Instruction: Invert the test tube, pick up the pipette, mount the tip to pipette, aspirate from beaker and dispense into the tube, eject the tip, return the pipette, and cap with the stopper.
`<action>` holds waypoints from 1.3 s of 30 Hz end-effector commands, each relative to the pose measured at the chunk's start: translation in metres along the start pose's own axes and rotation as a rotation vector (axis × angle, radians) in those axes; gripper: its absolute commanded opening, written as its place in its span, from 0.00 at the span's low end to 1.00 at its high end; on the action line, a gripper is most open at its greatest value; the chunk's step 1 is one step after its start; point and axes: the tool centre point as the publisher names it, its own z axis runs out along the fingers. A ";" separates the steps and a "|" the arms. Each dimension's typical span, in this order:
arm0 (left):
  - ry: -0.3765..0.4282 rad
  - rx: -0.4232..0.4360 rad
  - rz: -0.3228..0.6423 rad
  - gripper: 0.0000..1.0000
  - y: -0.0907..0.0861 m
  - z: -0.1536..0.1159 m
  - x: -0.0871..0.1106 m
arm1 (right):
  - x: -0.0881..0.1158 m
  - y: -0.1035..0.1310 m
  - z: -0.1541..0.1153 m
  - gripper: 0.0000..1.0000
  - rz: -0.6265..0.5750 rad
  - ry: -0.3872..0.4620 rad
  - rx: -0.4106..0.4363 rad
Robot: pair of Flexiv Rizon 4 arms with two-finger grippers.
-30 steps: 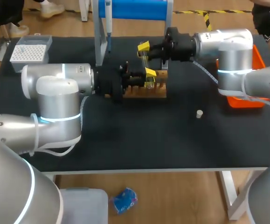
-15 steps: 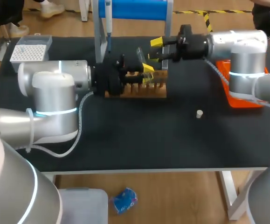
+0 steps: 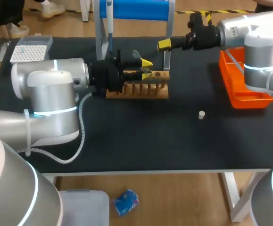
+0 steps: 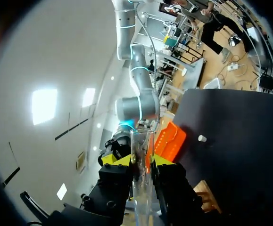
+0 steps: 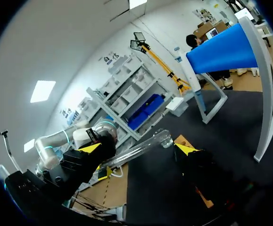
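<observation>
A clear test tube (image 3: 136, 56) is held tilted just above the wooden rack (image 3: 137, 90), with my left gripper (image 3: 144, 68) shut on it. In the left wrist view the tube (image 4: 141, 179) stands between the two yellow tips of that gripper (image 4: 137, 160). My right gripper (image 3: 166, 44) hangs open behind and to the right of the tube, touching nothing. In the right wrist view the tube (image 5: 137, 149) lies ahead, across the gap of the wide-open right gripper (image 5: 139, 149). The pipette (image 3: 110, 21) hangs on the blue-topped stand. A small white stopper (image 3: 201, 114) lies on the mat.
A white tip box (image 3: 30, 50) sits at the back left corner. An orange bin (image 3: 242, 92) stands at the right, under my right arm. The stand's grey posts (image 3: 100, 37) rise just behind the rack. The black mat (image 3: 141, 136) stretches in front of the rack.
My right gripper opened, let go of the tube and drew back up and to the right. My left gripper kept the tube and turned it while pulling slightly left.
</observation>
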 end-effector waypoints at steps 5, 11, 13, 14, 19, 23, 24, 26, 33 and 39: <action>0.032 -0.052 -0.227 0.00 0.001 0.001 -0.017 | 0.003 -0.002 -0.015 1.00 -0.238 -0.133 0.089; -0.006 0.017 -0.486 0.00 0.000 0.005 -0.031 | 0.008 -0.017 -0.031 1.00 -0.527 -0.298 0.229; -0.001 0.007 -0.576 0.00 0.000 0.006 -0.031 | 0.007 -0.028 -0.033 1.00 -0.693 -0.361 0.349; 0.015 0.016 -0.659 0.00 0.000 0.007 -0.030 | 0.003 -0.034 -0.034 1.00 -0.704 -0.403 0.375; 0.035 0.022 -0.664 0.00 0.000 0.008 -0.028 | 0.003 -0.034 -0.034 1.00 -0.704 -0.403 0.375; 0.035 0.022 -0.664 0.00 0.000 0.008 -0.028 | 0.003 -0.034 -0.034 1.00 -0.704 -0.403 0.375; 0.035 0.022 -0.664 0.00 0.000 0.008 -0.028 | 0.003 -0.034 -0.034 1.00 -0.704 -0.403 0.375; 0.035 0.022 -0.664 0.00 0.000 0.008 -0.028 | 0.003 -0.034 -0.034 1.00 -0.704 -0.403 0.375; 0.043 0.050 -0.841 0.00 0.009 0.009 -0.041 | -0.013 -0.055 -0.036 1.00 -0.821 -0.314 0.466; 0.059 0.063 -0.914 0.00 0.021 0.017 -0.042 | -0.024 -0.071 -0.040 1.00 -0.842 -0.273 0.496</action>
